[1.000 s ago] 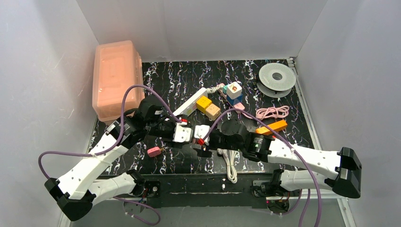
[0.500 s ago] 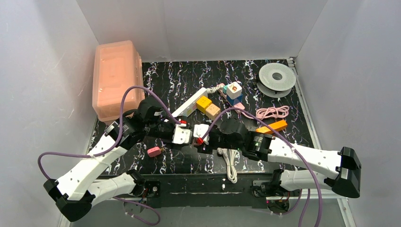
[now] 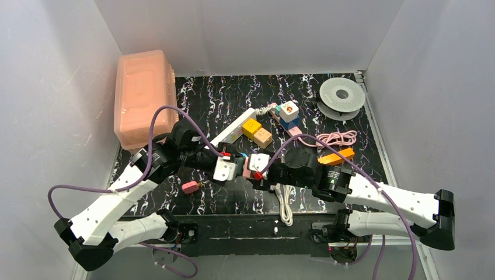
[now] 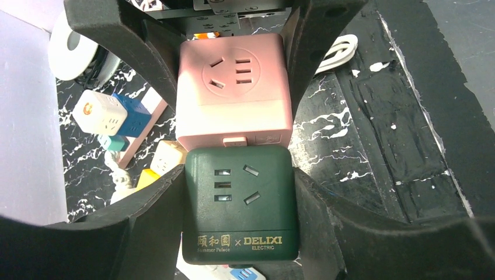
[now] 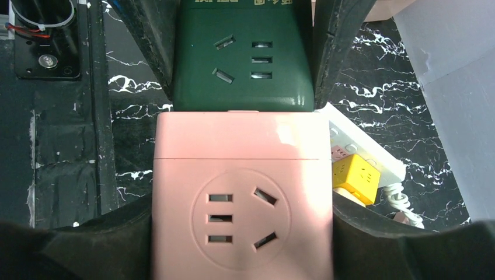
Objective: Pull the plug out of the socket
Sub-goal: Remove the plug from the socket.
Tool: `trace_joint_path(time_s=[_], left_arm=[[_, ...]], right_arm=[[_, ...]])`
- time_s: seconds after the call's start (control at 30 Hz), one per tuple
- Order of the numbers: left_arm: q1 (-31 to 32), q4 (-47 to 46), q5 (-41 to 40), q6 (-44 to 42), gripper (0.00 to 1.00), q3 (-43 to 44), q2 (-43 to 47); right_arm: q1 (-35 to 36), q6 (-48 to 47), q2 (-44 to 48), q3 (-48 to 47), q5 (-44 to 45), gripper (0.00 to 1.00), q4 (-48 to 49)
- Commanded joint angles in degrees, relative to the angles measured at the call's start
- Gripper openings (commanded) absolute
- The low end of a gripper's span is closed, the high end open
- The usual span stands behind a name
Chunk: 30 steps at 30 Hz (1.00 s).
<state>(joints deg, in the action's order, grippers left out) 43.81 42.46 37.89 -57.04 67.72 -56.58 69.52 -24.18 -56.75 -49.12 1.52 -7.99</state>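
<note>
Nearest the arm bases, at the lower middle of the top view, a white cable point(image 3: 284, 204) lies loose on the desk point(image 3: 350, 125), and a small pink piece point(image 3: 189, 187) sits to the left of it. Neither is touched.

Just above them, at the centre of the frame, the two arms meet head-on. The left pincer point(image 4: 239, 181) is clamped on the green cube point(image 4: 239, 204), one finger pressed to each side of it. The right pincer point(image 5: 242, 198) holds the pink cube point(image 5: 242, 198) the same way, gripping its flanks. In both wrist views the two cubes sit face to face with no gap at the seam, so they are not yet parted.

As I read it, the grasping step is done and the pull itself is in hand. Which cube carries the prongs is hidden. The next move calls for drawing the arms straight apart along the line of the joint. Both grips should stay firm and free of twist, so hidden prongs do not bind or a cube slip.

Farther up and left of centre lies the long white power strip point(image 3: 236, 126), slanting toward the upper right. No pincer is touching it, and a yellow cube point(image 3: 251, 126) and a tan cube point(image 3: 262, 137) are right beside it.
</note>
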Motion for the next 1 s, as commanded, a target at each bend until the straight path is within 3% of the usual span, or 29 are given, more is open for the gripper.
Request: trace_joint_path(time_s=[0.0,0.63,0.97], left_arm=[[-0.9,6.1,-4.3,-6.3,0.00,2.2,1.9],[-0.2,17.3,-12.0,-12.0,0.00,6.2,1.6],[1.2,15.7,-11.4,-10.8,0.00,7.3,-0.6]], right_arm=[[-0.2,1.3,3.1,-0.6,1.9,0.01,-10.8],[-0.2,6.2,1.8,-1.4,5.5,0.01,-19.9],[-0.1,7.4,-3.6,-2.2,3.3,0.01,-17.8]])
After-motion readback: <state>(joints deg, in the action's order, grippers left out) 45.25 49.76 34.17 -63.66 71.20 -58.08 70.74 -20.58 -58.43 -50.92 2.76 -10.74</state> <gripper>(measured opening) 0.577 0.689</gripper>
